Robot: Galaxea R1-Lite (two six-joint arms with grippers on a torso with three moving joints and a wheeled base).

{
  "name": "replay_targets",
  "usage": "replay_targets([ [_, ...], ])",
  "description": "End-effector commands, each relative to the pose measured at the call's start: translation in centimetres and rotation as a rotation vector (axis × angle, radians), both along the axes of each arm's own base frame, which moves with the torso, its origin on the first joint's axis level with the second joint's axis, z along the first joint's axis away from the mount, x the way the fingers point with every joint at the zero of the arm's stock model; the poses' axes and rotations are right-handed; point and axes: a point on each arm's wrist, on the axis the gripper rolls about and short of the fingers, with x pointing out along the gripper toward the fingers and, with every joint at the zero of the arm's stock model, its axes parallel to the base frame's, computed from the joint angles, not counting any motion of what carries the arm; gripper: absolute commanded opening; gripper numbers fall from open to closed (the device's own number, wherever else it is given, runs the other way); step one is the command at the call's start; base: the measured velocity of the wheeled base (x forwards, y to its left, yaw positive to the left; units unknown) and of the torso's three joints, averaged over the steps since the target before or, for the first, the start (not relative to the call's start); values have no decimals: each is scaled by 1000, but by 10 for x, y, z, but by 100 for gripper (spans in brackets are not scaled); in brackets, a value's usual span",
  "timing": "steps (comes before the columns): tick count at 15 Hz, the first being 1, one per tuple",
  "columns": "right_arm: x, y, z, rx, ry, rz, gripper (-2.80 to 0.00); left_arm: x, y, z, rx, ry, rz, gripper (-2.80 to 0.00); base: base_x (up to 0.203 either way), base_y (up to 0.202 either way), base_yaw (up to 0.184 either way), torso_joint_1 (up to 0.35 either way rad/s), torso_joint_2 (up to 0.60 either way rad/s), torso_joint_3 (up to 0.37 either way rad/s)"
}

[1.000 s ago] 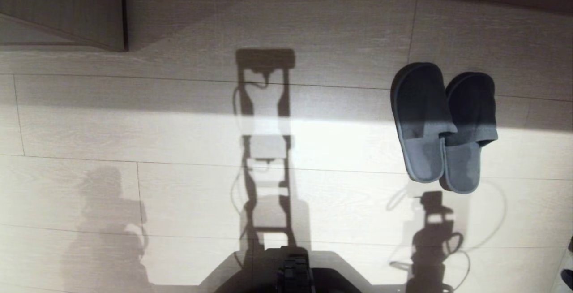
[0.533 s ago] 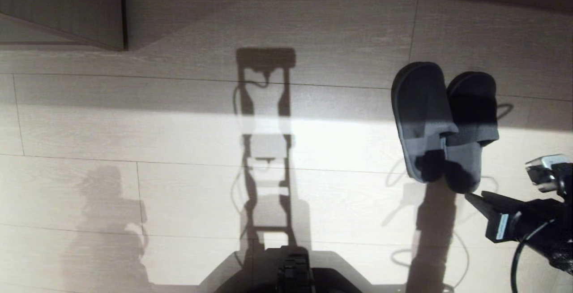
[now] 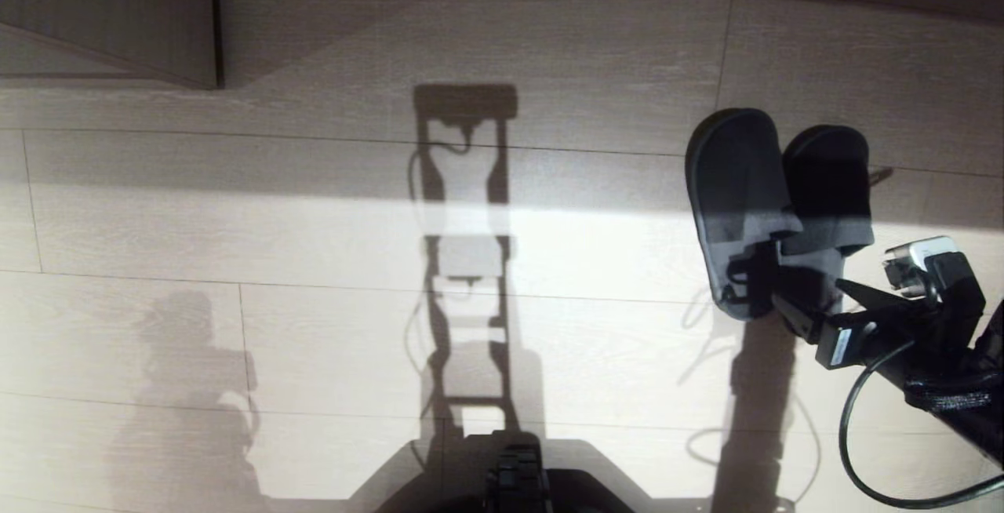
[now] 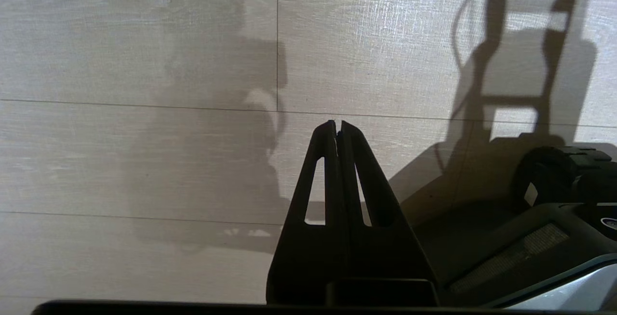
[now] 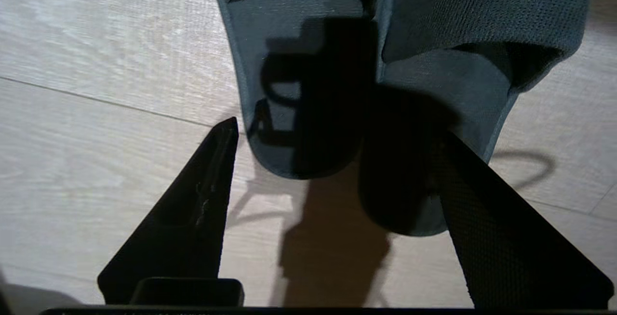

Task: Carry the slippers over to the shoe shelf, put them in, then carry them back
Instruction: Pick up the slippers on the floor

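Right gripper (image 3: 808,301) spread wide at the heel ends of the slippers (image 3: 776,215), holding nothing; left gripper (image 4: 337,124) pressed together above the floor (image 3: 314,246).

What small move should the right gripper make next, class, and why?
Probably ease forward until its open fingers straddle the heels of the grey-blue fabric slippers, then close. The right gripper hangs just short of the heels, which lie side by side on the pale wood-grain floor, nothing held yet.
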Motion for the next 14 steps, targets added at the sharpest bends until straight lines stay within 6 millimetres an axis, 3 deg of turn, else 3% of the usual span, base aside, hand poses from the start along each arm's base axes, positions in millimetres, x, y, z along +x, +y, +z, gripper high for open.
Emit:
replay_targets([
  [1, 14, -3, -13, -16, 6, -9, 0, 0, 0, 0, 0, 1, 1, -280, 0, 0, 0, 0, 0, 0],
  [6, 28, -10, -10, -24, -92, -38, 0, 0, 0, 0, 0, 1, 1, -280, 0, 0, 0, 0, 0, 0],
  [14, 66, -13, 4, -3, -195, -41, 0, 0, 0, -1, 0, 0, 1, -280, 0, 0, 0, 0, 0, 0],
])
